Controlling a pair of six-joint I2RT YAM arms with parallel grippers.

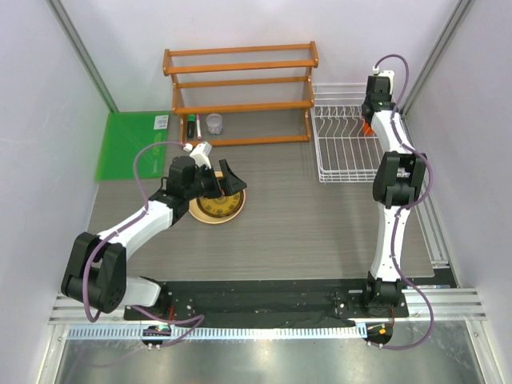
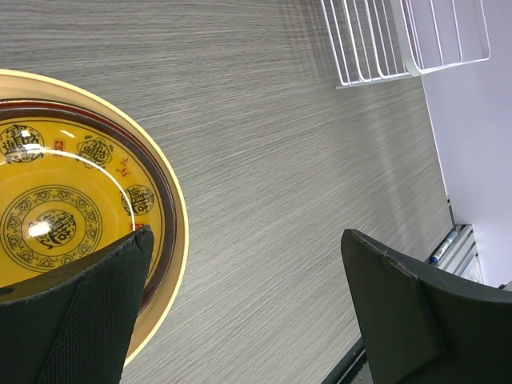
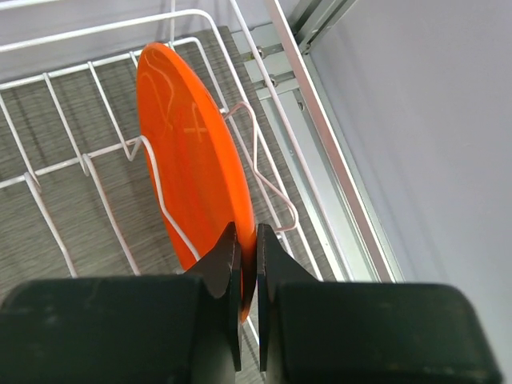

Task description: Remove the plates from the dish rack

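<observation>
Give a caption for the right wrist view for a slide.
Right gripper shut on the rim of an orange plate standing upright in the white wire dish rack.

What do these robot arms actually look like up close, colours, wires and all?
Both the left arm and right arm have white tubular links joined by chunky black joint housings. A thin purple cable loops along each. The left gripper and right gripper end in two matte black wedge-shaped fingers; the left gripper's show a fine woven texture. No markings are readable.
</observation>
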